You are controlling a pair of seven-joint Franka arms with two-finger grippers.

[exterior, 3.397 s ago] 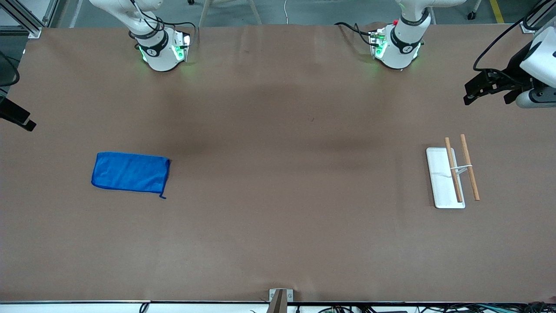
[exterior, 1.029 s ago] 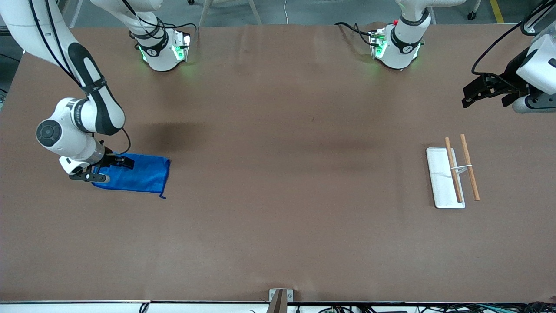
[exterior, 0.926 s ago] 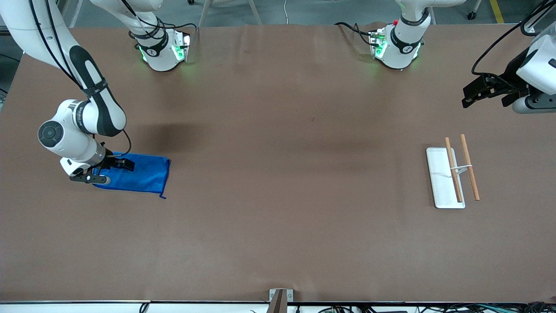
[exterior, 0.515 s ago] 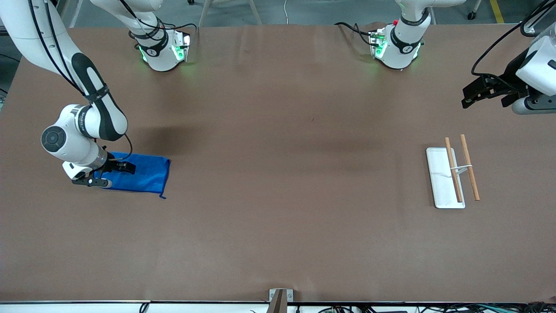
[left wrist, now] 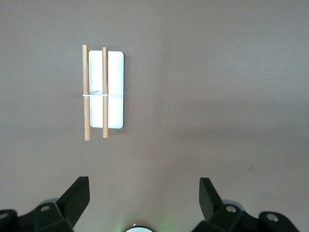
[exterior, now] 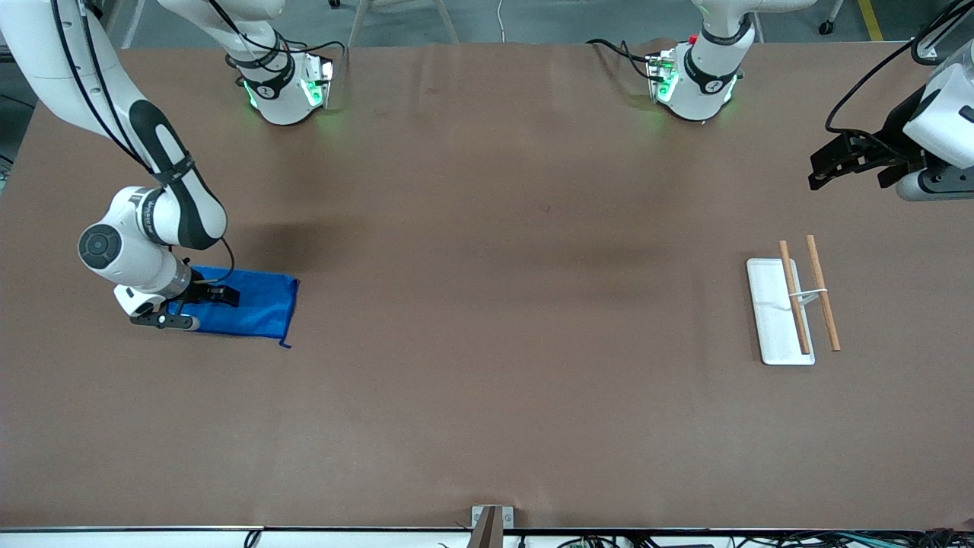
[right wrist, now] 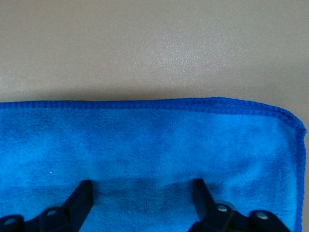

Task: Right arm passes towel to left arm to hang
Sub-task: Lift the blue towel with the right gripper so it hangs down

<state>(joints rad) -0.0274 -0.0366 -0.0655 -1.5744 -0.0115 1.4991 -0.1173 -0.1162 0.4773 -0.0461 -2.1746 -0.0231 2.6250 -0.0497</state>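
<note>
Right end effector (exterior: 190,308) has dropped onto the blue towel (exterior: 251,304), fingers apart and just starting to pinch.
Towel lies flat at the right arm's end of the surface (exterior: 487,304); left end effector (exterior: 825,164) waits spread above the rack (exterior: 776,312).

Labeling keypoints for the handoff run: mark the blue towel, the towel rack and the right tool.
blue towel (exterior: 255,304), front view, bare middle of the cloth.
towel rack (exterior: 770,308), front view, bare part of its white base.
right tool (right wrist: 145,191), right wrist view, midway between its fingertips, pressed on the towel.
</note>
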